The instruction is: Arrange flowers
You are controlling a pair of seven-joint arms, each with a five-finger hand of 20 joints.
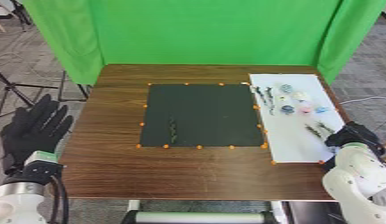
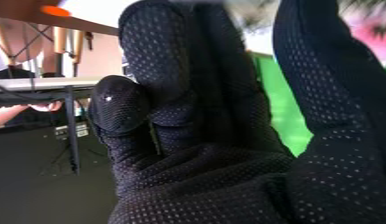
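- Two flat areas cover much of the brown table [image 1: 108, 167]: a black mat [image 1: 203, 112] with orange dots around its border, and a white sheet [image 1: 296, 152] along the right side.
- Behind the table hangs a green curtain [image 1: 212, 32]; beyond its left side stands a black tripod [image 1: 13, 90].
- The left hand [image 1: 31, 127] is off the table's left edge, fingers straight and a little spread.
- The right hand [image 1: 352, 135] is at the right edge of the sheet, toward its near end. Its fingers extend with a slight bend, and a narrow gap parts them from the digit alongside. I cannot tell whether it touches a stem.
- Just beside those fingers, on the side toward the curtain, lie two green sprigs [image 1: 313, 131] [image 1: 326, 128]. Past them are a pink flower [image 1: 305, 109] and a light blue flower [image 1: 322, 109], then paler blooms [image 1: 300, 96]. Dark stems [image 1: 270, 95] lie at the sheet's far left part.
- One dark sprig [image 1: 173, 131] lies on the mat, well apart from both hands, near the mat's left edge.
- Both green sprigs slant from far left to near right, roughly parallel. The dark stems and the mat's sprig run lengthwise, near to far; which end of the latter is its tip, I cannot tell.
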